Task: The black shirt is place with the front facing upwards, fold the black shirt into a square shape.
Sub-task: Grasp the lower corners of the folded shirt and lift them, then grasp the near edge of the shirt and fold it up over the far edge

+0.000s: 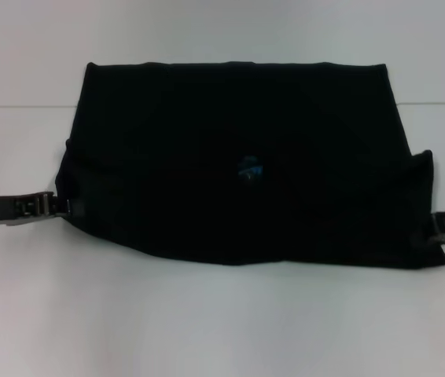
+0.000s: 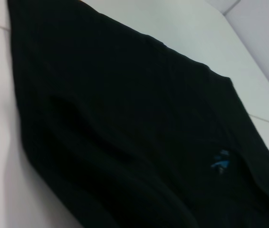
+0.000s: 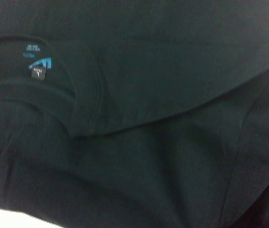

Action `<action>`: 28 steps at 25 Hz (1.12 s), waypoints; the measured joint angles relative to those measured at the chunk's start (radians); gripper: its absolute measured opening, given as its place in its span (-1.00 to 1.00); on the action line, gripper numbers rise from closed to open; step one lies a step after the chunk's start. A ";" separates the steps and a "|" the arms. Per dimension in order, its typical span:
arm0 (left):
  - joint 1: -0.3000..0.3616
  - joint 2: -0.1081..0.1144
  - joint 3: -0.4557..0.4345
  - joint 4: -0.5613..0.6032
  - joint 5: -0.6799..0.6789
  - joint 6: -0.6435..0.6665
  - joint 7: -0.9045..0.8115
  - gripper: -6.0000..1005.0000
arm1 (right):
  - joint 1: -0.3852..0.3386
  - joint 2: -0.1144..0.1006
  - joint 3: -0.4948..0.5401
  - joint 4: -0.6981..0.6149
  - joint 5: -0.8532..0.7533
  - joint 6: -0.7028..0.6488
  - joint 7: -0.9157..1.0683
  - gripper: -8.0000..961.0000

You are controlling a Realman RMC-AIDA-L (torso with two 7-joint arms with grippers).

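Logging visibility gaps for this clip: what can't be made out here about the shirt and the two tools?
- Black shirt: the front print shows in no view.
- Left tool, head view: tip lies over the cloth edge, dark on dark.
- Right tool, head view: cut by the frame edge, tip dark against the shirt.
- Neck label: text too small.

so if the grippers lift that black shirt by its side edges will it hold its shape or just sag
Probably sag: the black shirt is thin cloth, lying flat with soft wrinkles and a folded layer near the blue neck label. It looks light, so the left gripper and right gripper at its edges should lift it easily. On the smooth white table it may slide when pushed.
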State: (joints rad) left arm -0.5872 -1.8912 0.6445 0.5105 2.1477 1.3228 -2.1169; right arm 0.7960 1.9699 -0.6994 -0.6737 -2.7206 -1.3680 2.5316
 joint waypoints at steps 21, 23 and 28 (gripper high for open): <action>0.125 0.027 -0.010 0.007 0.210 0.574 0.023 -0.94 | -0.115 -0.049 -0.016 0.009 -0.047 -0.416 -0.213 -0.85; 0.125 0.021 -0.011 0.006 0.227 0.597 0.037 -0.94 | -0.123 -0.034 -0.024 0.009 -0.049 -0.435 -0.228 -0.85; 0.116 0.013 -0.022 0.005 0.225 0.588 0.054 -0.94 | -0.130 -0.019 -0.018 0.010 -0.039 -0.434 -0.241 -0.85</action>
State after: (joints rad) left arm -0.4716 -1.8780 0.6221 0.5154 2.3727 1.9103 -2.0625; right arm 0.6658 1.9509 -0.7175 -0.6639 -2.7594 -1.8017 2.2910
